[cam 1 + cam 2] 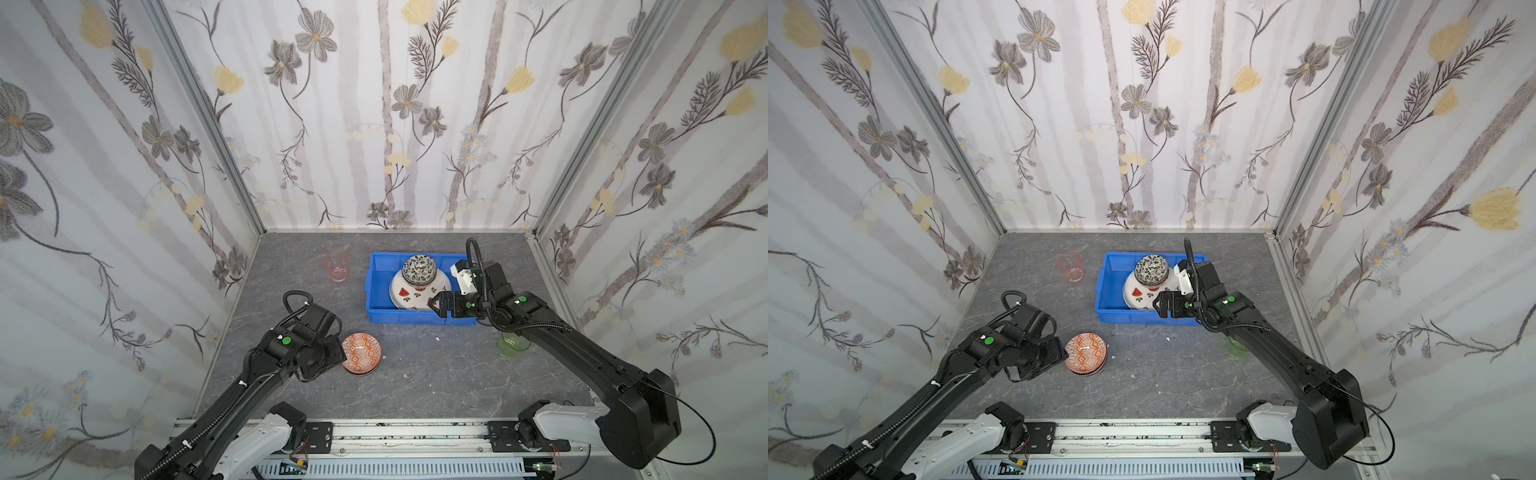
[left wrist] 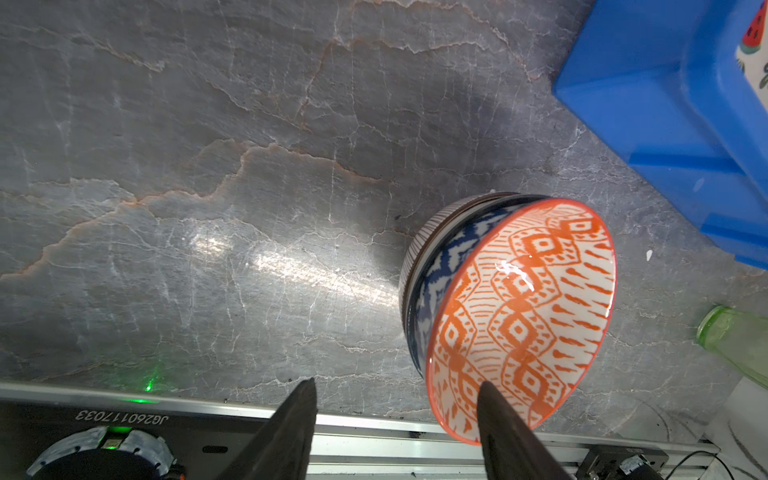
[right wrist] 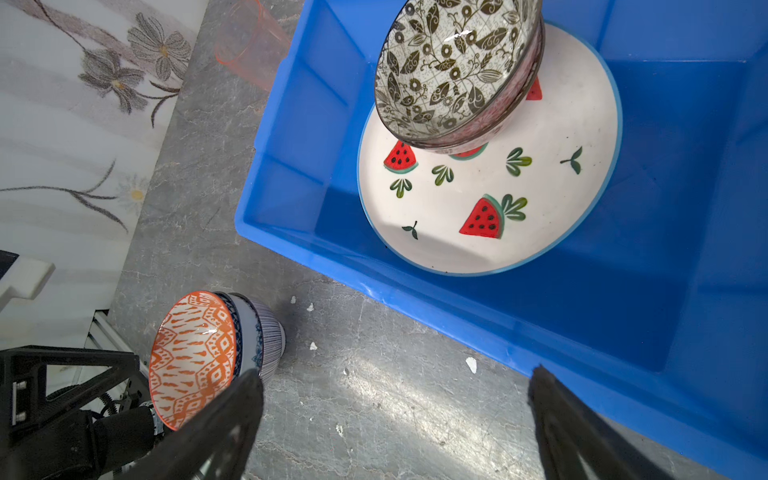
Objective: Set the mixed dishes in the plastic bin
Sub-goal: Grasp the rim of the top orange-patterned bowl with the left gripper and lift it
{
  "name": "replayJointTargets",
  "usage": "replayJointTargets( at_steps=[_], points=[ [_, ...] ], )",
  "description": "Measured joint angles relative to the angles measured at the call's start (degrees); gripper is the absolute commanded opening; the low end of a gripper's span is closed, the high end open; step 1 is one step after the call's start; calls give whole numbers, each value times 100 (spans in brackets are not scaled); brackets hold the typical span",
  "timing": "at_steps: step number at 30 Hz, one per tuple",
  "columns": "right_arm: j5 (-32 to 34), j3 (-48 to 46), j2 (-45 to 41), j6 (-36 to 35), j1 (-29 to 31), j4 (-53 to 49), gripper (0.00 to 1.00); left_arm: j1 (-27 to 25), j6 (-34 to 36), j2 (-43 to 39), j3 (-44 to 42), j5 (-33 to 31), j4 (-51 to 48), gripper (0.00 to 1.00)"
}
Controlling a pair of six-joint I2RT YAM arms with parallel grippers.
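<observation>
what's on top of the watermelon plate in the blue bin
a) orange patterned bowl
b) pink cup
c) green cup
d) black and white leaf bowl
d: the black and white leaf bowl sits on top of the watermelon plate inside the blue bin, while the orange patterned bowl, pink cup and green cup are all outside the bin.

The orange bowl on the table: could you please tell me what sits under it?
A blue-and-white bowl, then a striped bowl, nested; their insides are covered.
</observation>
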Motion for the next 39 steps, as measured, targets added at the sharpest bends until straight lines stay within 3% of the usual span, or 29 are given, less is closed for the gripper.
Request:
replayJointTargets(
  at_steps=[17,39],
  points=[
    [-216,2,201,-37,-20,2,93,-227,2,496,24,-37,354,35],
    [-391,122,299,-57,-17,-7,88,-278,66,841,17,-37,542,17]
  ],
)
